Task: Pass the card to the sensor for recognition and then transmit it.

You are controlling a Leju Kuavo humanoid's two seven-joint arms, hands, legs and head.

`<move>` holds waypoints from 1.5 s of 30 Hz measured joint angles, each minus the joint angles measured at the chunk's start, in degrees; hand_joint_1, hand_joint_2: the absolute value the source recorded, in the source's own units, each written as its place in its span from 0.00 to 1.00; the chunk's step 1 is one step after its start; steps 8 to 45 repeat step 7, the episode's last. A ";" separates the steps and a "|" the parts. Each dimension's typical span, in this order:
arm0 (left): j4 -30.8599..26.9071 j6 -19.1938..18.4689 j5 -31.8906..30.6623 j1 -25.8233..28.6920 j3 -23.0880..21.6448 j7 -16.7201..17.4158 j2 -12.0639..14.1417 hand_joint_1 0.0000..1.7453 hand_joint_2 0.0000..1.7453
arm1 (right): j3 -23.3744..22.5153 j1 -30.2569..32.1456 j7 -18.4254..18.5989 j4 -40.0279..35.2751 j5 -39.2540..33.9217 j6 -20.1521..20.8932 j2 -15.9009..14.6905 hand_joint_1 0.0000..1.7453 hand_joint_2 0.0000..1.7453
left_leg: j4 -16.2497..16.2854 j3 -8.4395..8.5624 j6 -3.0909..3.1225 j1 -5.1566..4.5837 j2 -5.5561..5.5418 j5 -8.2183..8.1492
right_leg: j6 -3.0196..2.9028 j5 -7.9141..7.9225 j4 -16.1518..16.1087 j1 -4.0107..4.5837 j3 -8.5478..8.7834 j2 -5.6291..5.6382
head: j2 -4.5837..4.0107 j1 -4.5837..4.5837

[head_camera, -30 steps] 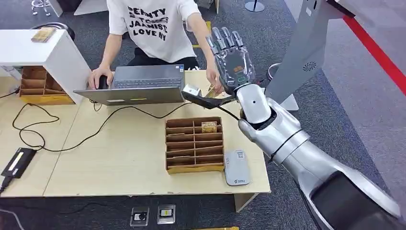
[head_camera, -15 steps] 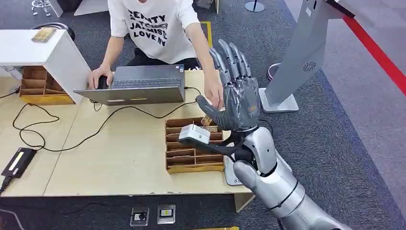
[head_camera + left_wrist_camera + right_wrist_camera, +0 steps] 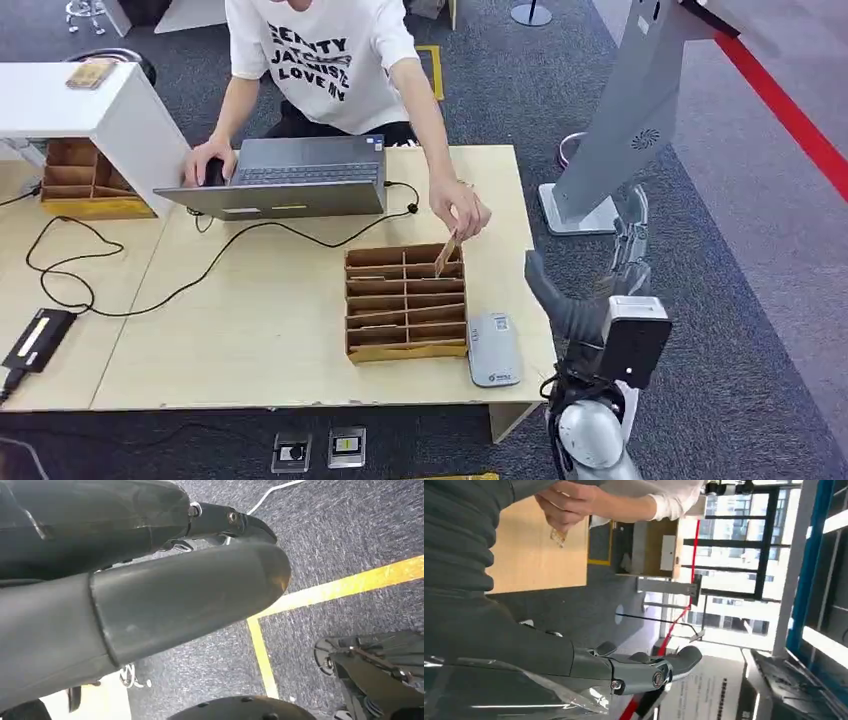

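A person's hand (image 3: 460, 212) pinches a tan card (image 3: 446, 254) over the back row of the brown slotted card box (image 3: 405, 300); the same hand and card (image 3: 557, 535) appear in the right wrist view. The grey-white card sensor (image 3: 494, 350) lies flat on the table just right of the box. My right hand (image 3: 598, 293) is held up beside the table's right edge, fingers spread and pointing away, holding nothing. In the left wrist view my left hand (image 3: 175, 595) hangs over the carpet with its fingers stretched out and nothing in them.
A person sits behind the table at a grey laptop (image 3: 290, 175). A tall grey kiosk stand (image 3: 630, 110) rises to the right of the table. Black cables and a black device (image 3: 38, 338) lie at the left, beside a white shelf and another brown box (image 3: 80, 180).
My right arm has moved from high over the table to beside its right edge. The person's hand now holds the card over the box.
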 joint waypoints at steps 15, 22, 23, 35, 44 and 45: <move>0.00 0.46 0.72 0.08 0.13 0.76 -0.09 0.00 0.00 | -1.25 5.53 -1.57 -1.25 -14.37 0.15 -1.20 0.00 0.00 | 0.00 0.00 -0.01 0.01 0.01 -0.01 | -0.01 -0.01 0.00 0.01 0.00 0.02 | 0.00 -0.02; 0.00 0.46 0.72 0.08 0.13 0.76 -0.09 0.00 0.00 | -1.25 5.53 -1.57 -1.25 -14.37 0.15 -1.20 0.00 0.00 | 0.00 0.00 -0.01 0.01 0.01 -0.01 | -0.01 -0.01 0.00 0.01 0.00 0.02 | 0.00 -0.02; 0.00 0.46 0.72 0.08 0.13 0.76 -0.09 0.00 0.00 | -1.25 5.53 -1.57 -1.25 -14.37 0.15 -1.20 0.00 0.00 | 0.00 0.00 -0.01 0.01 0.01 -0.01 | -0.01 -0.01 0.00 0.01 0.00 0.02 | 0.00 -0.02; 0.00 0.46 0.72 0.08 0.13 0.76 -0.09 0.00 0.00 | -1.25 5.53 -1.57 -1.25 -14.37 0.15 -1.20 0.00 0.00 | 0.00 0.00 -0.01 0.01 0.01 -0.01 | -0.01 -0.01 0.00 0.01 0.00 0.02 | 0.00 -0.02; 0.00 0.46 0.72 0.08 0.13 0.76 -0.09 0.00 0.00 | -1.25 5.53 -1.57 -1.25 -14.37 0.15 -1.20 0.00 0.00 | 0.00 0.00 -0.01 0.01 0.01 -0.01 | -0.01 -0.01 0.00 0.01 0.00 0.02 | 0.00 -0.02; 0.00 0.46 0.72 0.08 0.13 0.76 -0.09 0.00 0.00 | -1.25 5.53 -1.57 -1.25 -14.37 0.15 -1.20 0.00 0.00 | 0.00 0.00 -0.01 0.01 0.01 -0.01 | -0.01 -0.01 0.00 0.01 0.00 0.02 | 0.00 -0.02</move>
